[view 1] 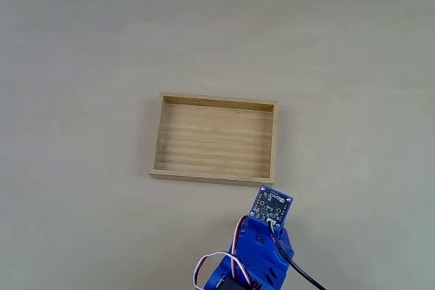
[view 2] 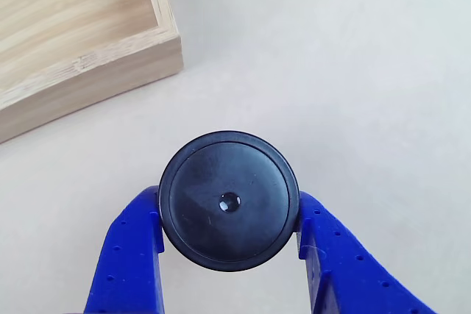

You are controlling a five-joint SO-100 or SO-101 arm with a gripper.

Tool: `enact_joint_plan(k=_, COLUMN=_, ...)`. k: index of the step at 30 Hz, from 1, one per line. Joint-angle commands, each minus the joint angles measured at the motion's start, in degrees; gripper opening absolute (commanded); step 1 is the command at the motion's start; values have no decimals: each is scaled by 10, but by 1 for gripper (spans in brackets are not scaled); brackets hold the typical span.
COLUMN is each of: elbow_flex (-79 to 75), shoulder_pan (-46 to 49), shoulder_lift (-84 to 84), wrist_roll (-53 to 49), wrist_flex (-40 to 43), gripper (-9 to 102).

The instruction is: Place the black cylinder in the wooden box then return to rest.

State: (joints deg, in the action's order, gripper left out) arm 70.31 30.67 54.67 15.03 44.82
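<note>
The gripper [view 2: 229, 255] is clamping the black cylinder [view 2: 229, 201] between its 2 blue plastic fingers [view 2: 129, 255], seen in the other view. Each finger is pressing against one side of the cylinder's round body, the left finger at its left edge and the right finger at its right edge. The fingers are showing a matte moulded surface dotted with rows of tiny holes.

The cylinder is presenting its circular top to that camera: a smooth, slightly glossy black disc with a raised outer rim, a thin concentric groove inside it, and a small shiny dimple at the centre. It is sitting outside the wooden box [view 2: 88, 71], over the pale tabletop [view 2: 353, 71], below and to the right of the box's near corner; whether it is touching the tabletop cannot be told.

The wooden box is lying in the upper left of the other view, its low wall thick and square-edged, its floor striped with light and darker grain. In the fixed view the wooden box [view 1: 216, 177] is appearing as a shallow rectangle of light wood with thin walls and bands of grain running along its length.

Just below its lower right corner, the blue arm [view 1: 262, 256] is reaching up from the bottom edge, carrying a square blue circuit board [view 1: 272, 204] with dark chips, plus looping red, white and black wires [view 1: 217, 263]. The tabletop [view 1: 81, 45] is looking matte, beige and faintly grained.
</note>
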Motion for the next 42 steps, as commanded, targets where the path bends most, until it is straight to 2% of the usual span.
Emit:
enact_joint_plan(k=1, elbow_flex=-85, shoulder_pan=-17, shoulder_lift=52, wrist_roll=-11, wrist_flex=40, gripper=20)
enact_joint_plan(k=9, elbow_flex=-206, shoulder_pan=-73, shoulder_lift=52, wrist_roll=-47, wrist_flex=130, gripper=20)
enact_joint_plan(k=19, elbow_flex=-354, shoulder_pan=-166, shoulder_lift=-91, wrist_roll=-47, wrist_flex=134, gripper=20)
enact_joint_plan(k=25, elbow_flex=-410, shoulder_pan=-220, shoulder_lift=-192, wrist_roll=-56, wrist_flex=86, gripper=20)
enact_joint_plan(k=34, elbow_flex=-433, shoulder_pan=-242, shoulder_lift=-307, wrist_roll=-58, wrist_flex=-25, gripper=20)
enact_joint_plan(k=42, elbow_flex=-475, shoulder_pan=-252, shoulder_lift=-396, wrist_roll=-62, wrist_flex=-30, gripper=20)
